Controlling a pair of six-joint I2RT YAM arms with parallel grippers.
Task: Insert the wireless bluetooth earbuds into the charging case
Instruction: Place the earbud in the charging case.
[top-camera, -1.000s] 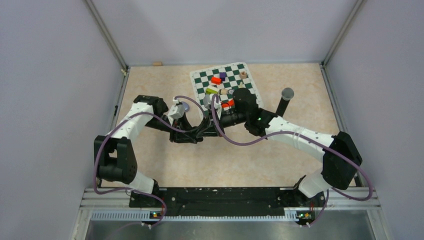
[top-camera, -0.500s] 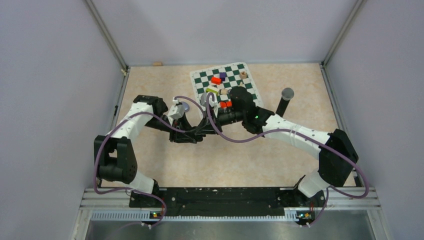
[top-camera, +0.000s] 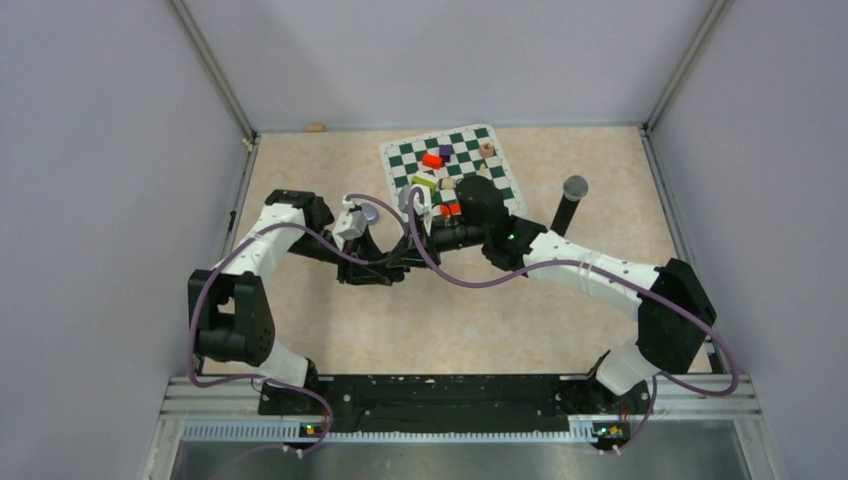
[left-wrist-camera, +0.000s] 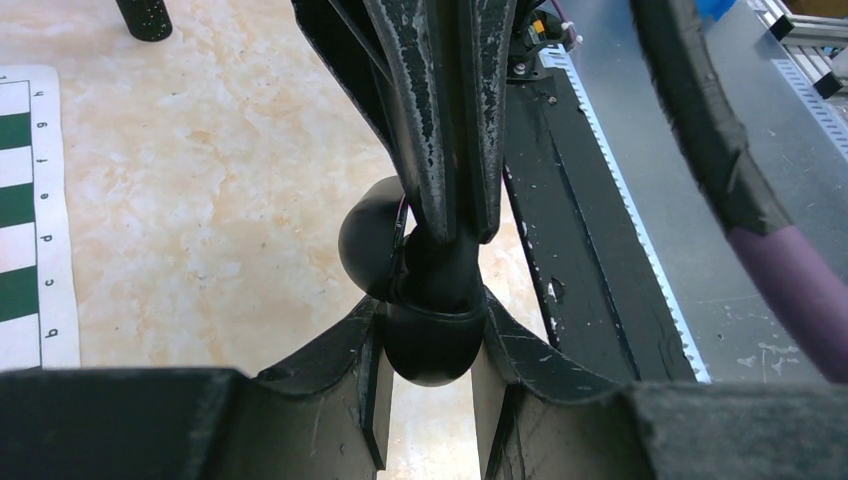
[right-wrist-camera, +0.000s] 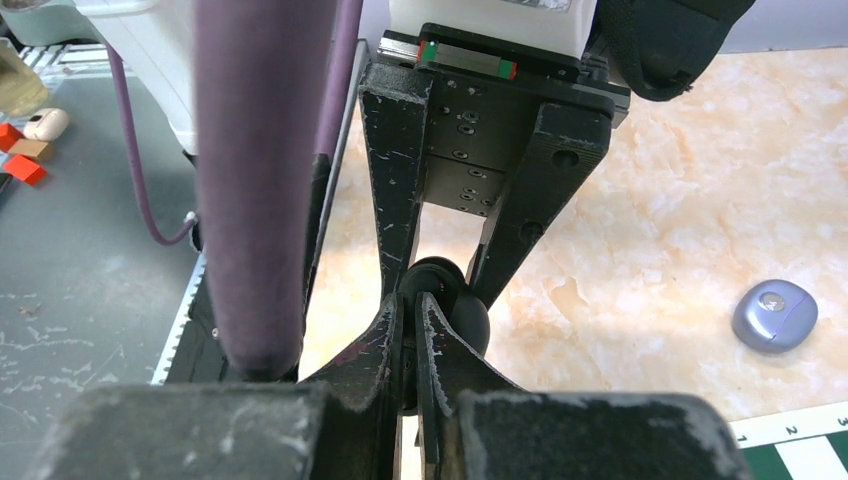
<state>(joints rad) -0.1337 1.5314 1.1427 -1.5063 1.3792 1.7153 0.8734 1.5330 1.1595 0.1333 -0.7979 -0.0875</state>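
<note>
My left gripper (left-wrist-camera: 430, 335) is shut on a black charging case (left-wrist-camera: 432, 350), held above the table with its rounded lid (left-wrist-camera: 368, 240) open to one side. My right gripper (right-wrist-camera: 410, 305) meets it head-on. Its jaws are nearly closed on a small dark thing at the case's mouth, which looks like a black earbud. The right gripper's fingers (left-wrist-camera: 432, 150) reach sideways into the case. In the top view both grippers meet in front of the chessboard's near left corner. A pale purple case (right-wrist-camera: 775, 315) lies shut on the table (top-camera: 369, 213). No purple buds show.
The green and white chessboard (top-camera: 490, 135) at the back holds several coloured blocks, one of them red (top-camera: 432, 160). A black post (top-camera: 567, 210) stands at its right. A small wooden piece (top-camera: 316, 127) lies at the back wall. The black base rail (left-wrist-camera: 600, 250) is close by.
My right arm has barely moved, keeping its gripper against the case. My left gripper has stayed still with the case.
</note>
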